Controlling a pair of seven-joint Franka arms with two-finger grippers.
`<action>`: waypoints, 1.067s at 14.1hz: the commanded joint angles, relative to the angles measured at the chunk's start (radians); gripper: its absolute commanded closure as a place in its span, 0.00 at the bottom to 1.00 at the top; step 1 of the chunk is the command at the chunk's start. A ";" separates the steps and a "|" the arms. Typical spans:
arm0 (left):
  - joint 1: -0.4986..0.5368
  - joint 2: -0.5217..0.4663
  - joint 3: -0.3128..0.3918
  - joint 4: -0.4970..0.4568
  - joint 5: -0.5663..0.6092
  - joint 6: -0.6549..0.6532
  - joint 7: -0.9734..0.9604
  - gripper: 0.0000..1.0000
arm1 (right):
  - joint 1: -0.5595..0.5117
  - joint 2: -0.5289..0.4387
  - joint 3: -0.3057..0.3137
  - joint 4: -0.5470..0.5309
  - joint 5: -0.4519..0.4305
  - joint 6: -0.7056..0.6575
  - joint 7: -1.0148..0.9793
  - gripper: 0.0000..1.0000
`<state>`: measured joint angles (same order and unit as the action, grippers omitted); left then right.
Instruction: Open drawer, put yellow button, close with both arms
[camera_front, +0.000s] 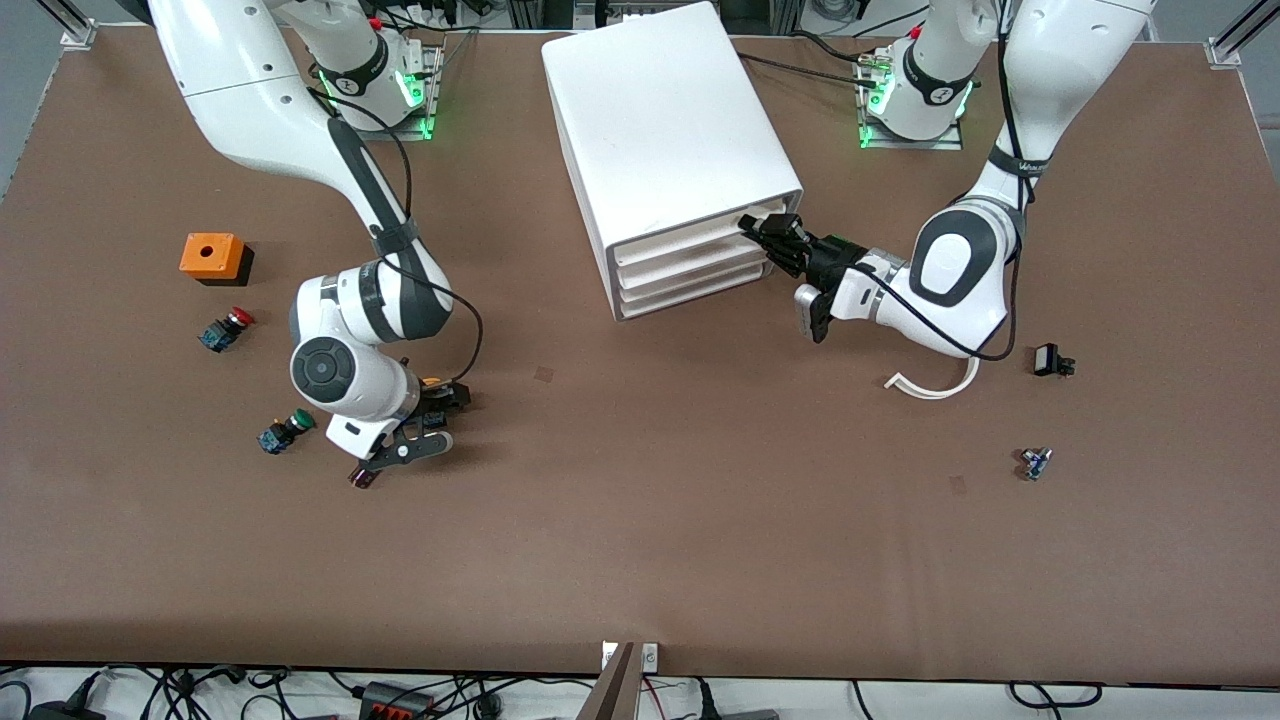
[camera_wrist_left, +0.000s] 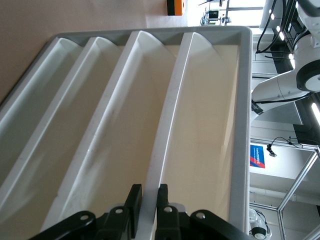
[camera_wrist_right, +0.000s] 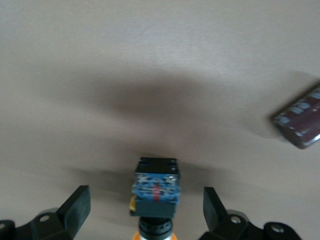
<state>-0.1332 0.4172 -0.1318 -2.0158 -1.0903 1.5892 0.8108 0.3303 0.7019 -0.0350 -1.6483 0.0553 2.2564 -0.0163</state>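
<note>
Cabinet (camera_front: 665, 140) stands mid-table, its top drawer (camera_front: 690, 243) not yet out. Left gripper (camera_front: 775, 238) has its fingers pinched on that drawer's front lip: pull straight out, level. Right gripper (camera_front: 425, 425), fingers wide apart, straddles the yellow button (camera_wrist_right: 156, 187) on the table; centre before squeezing.

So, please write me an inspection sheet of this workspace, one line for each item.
Surface: brown table, flat.
Drawer: top one, front edge between the left end effector fingers.
Yellow button: on the table, between the open right end effector fingers.
Clutter: orange box, red button, green button, white strip, small parts.
Cables: along the arms and under the table edge.
Surroundings: metal frame, blue-and-red banner, white robot arm.
</note>
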 joint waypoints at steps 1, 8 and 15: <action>0.014 0.080 0.007 0.104 -0.005 0.009 -0.021 0.93 | 0.018 0.011 -0.005 0.004 0.009 -0.004 0.015 0.00; 0.056 0.239 0.029 0.325 0.036 0.011 -0.024 0.92 | -0.005 0.011 -0.008 -0.004 0.009 -0.008 0.015 0.01; 0.112 0.177 0.034 0.344 0.069 -0.011 -0.094 0.00 | -0.016 0.007 -0.008 -0.016 0.012 -0.012 0.009 0.83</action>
<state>-0.0425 0.6218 -0.0994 -1.6973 -1.0438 1.5825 0.7805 0.3228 0.7168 -0.0489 -1.6627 0.0554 2.2504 -0.0061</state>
